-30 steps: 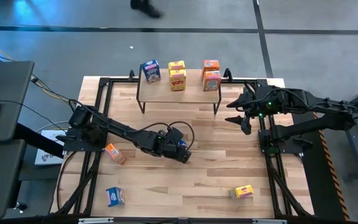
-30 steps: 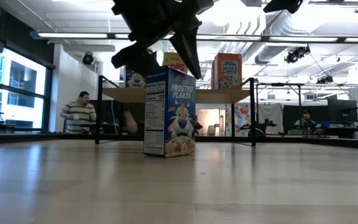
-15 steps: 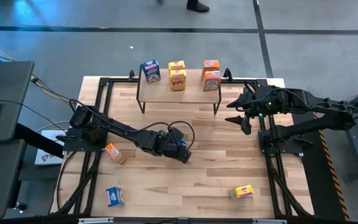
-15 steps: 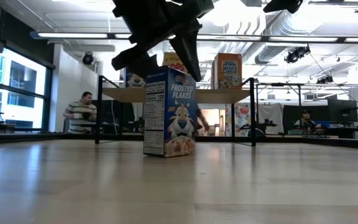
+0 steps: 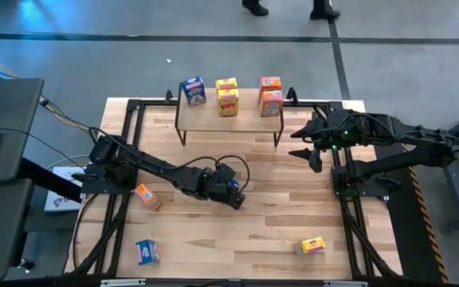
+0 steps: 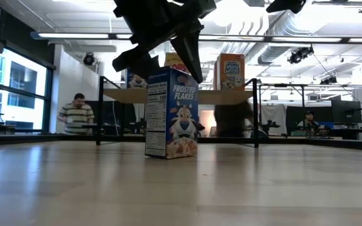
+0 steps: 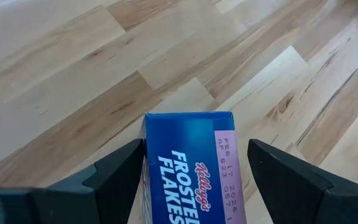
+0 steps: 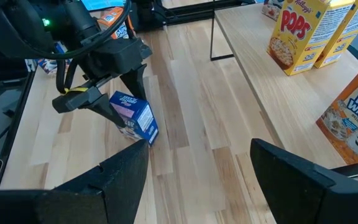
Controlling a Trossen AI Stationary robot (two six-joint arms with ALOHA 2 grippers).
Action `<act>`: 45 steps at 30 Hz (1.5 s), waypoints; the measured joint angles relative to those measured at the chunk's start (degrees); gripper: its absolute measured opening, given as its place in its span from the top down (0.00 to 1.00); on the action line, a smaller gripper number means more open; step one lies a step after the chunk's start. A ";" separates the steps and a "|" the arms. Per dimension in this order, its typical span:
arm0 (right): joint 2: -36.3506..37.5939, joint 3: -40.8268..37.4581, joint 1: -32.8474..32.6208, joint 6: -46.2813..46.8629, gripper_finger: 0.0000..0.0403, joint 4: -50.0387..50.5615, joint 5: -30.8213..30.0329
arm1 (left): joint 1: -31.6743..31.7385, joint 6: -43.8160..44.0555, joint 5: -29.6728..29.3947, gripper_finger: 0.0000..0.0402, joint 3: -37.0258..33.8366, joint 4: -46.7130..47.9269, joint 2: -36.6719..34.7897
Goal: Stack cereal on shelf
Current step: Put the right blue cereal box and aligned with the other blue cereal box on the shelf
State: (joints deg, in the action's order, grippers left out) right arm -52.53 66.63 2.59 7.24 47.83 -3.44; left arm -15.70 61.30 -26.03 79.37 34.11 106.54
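A blue Frosted Flakes cereal box stands upright on its bottom end mid-table. My left gripper hangs over it, slanting down, open, with one finger at each side of the box's top. My right gripper waits open in the air off the shelf's right end. The shelf at the far edge carries one blue box, two yellow boxes and two orange boxes, all upright. My left gripper straddles the box's top end from above. One fingertip lies right at the box's side edge; I cannot tell whether it touches. The other fingertip stands clear of the box by a small gap.
Three loose boxes lie on the table: an orange one at the left, a blue one at the near left, a yellow one at the near right. A black frame rims the table. People are in the room beyond.
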 joint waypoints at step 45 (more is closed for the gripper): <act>-0.04 0.00 0.01 -1.70 0.32 0.07 0.00 | 1.27 -23.52 6.68 0.52 0.02 3.13 -7.70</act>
State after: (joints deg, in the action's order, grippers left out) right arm -52.58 66.63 2.60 5.54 47.90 -3.44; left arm -14.43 37.77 -19.35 79.40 37.24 98.84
